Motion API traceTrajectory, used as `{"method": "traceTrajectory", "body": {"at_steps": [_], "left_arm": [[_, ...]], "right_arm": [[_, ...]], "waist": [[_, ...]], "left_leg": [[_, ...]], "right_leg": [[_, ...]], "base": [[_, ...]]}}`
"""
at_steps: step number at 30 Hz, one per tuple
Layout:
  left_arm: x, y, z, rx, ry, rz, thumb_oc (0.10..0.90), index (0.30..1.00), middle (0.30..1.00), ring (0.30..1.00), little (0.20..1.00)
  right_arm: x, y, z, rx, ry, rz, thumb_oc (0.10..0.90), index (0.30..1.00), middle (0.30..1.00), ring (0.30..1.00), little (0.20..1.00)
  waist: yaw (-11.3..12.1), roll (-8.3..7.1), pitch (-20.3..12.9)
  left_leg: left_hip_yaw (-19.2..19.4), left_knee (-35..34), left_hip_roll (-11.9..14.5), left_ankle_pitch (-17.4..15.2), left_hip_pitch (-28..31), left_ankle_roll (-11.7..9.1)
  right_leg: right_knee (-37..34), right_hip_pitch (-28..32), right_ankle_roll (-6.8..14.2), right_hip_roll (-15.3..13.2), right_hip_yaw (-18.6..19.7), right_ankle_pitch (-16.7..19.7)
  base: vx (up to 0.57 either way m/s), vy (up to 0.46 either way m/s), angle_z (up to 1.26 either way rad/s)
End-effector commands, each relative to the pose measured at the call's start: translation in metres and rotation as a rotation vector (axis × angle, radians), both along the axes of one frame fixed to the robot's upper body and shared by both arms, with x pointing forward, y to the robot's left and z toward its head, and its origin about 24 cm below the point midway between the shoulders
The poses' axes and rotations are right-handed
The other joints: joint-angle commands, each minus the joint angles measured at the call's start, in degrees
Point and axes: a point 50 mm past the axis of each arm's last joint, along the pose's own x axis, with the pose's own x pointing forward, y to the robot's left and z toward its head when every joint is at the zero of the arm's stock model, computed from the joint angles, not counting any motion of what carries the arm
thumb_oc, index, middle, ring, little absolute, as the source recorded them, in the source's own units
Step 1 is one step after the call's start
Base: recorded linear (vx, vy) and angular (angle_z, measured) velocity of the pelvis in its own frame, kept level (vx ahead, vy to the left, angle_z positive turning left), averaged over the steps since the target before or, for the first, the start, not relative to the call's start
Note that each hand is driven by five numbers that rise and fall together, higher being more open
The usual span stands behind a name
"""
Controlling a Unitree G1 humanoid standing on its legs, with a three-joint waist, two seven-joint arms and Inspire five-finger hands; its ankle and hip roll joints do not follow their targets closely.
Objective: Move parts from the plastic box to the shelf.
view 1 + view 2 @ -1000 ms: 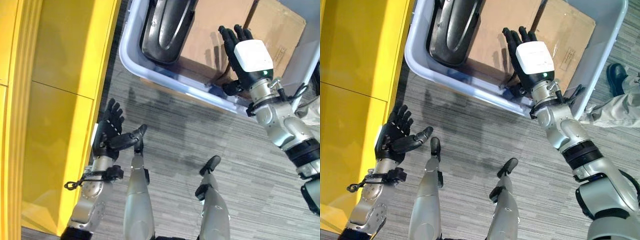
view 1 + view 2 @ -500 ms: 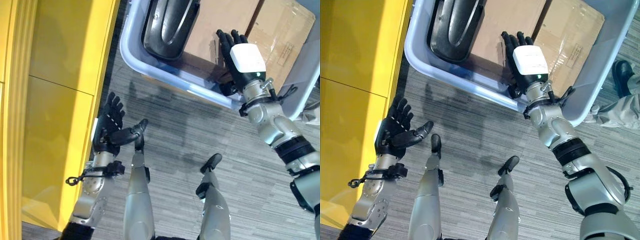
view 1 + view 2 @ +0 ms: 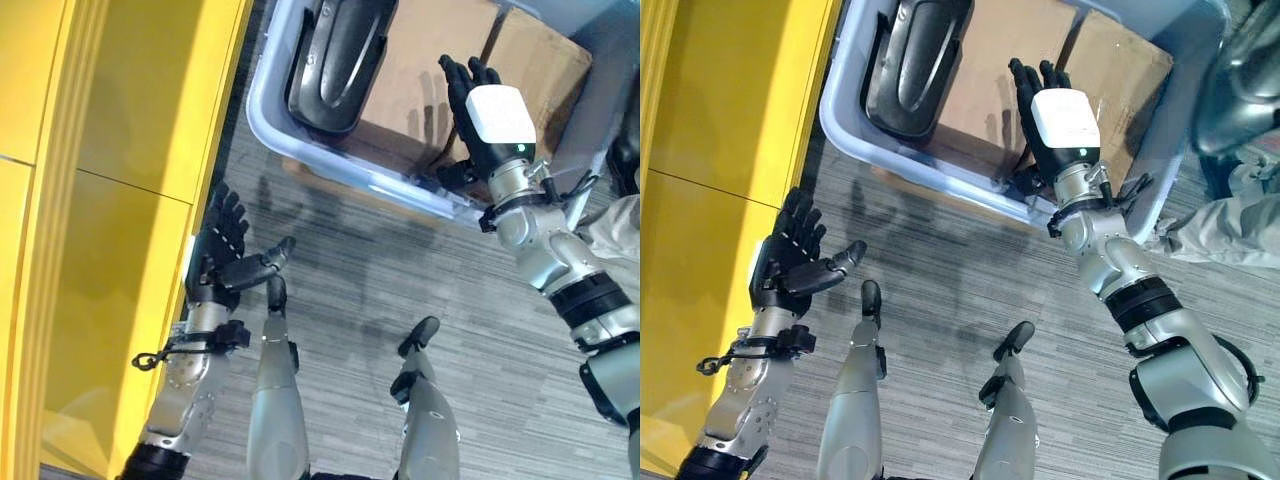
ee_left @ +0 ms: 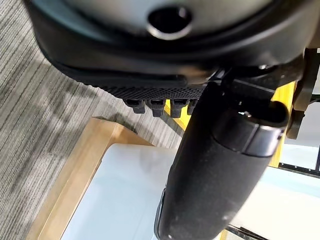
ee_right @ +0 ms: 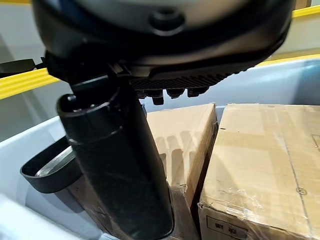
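Plastic box (image 3: pixel 262 118) sat on the grey carpet (image 3: pixel 450 300), holding a black moulded part (image 3: pixel 335 60) and two cardboard boxes (image 3: pixel 1120 75). I held my right hand (image 3: pixel 1055 115) above them, fingers straight, empty. My left hand (image 3: pixel 790 265) was spread open, empty, beside the yellow shelf (image 3: pixel 110 200).
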Motion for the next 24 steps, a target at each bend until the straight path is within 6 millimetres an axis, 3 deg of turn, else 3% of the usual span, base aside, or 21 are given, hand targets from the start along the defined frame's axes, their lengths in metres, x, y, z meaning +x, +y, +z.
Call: {"method": "traceTrajectory", "body": {"at_steps": [1, 24], "left_arm": [[-0.008, -0.007, 0.035, -0.017, -0.203, -0.046, 0.9, 1.0, 1.0, 1.0, 1.0], [-0.009, -0.006, 0.037, -0.031, -0.215, -0.035, 0.9, 1.0, 1.0, 1.0, 1.0]], "right_arm": [[-0.007, 0.002, 0.065, 0.021, -0.238, 0.022, 0.9, 1.0, 1.0, 1.0, 1.0], [-0.01, 0.015, 0.078, 0.021, -0.275, 0.067, 0.9, 1.0, 1.0, 1.0, 1.0]], "waist": [[0.3, 0.56, -1.05], [0.2, 0.9, -1.05]], "left_leg": [[1.67, -3.89, 3.15, 0.27, 5.25, -2.25], [2.21, -4.9, 2.88, 0.66, 6.57, -2.21]], "right_leg": [[4.99, 3.61, 3.8, -2.73, 1.01, -3.49], [4.98, 3.99, 3.69, -2.42, 1.46, -3.7]], "base": [[0.0, 0.0, 0.0], [0.0, -0.001, -0.01]]}}
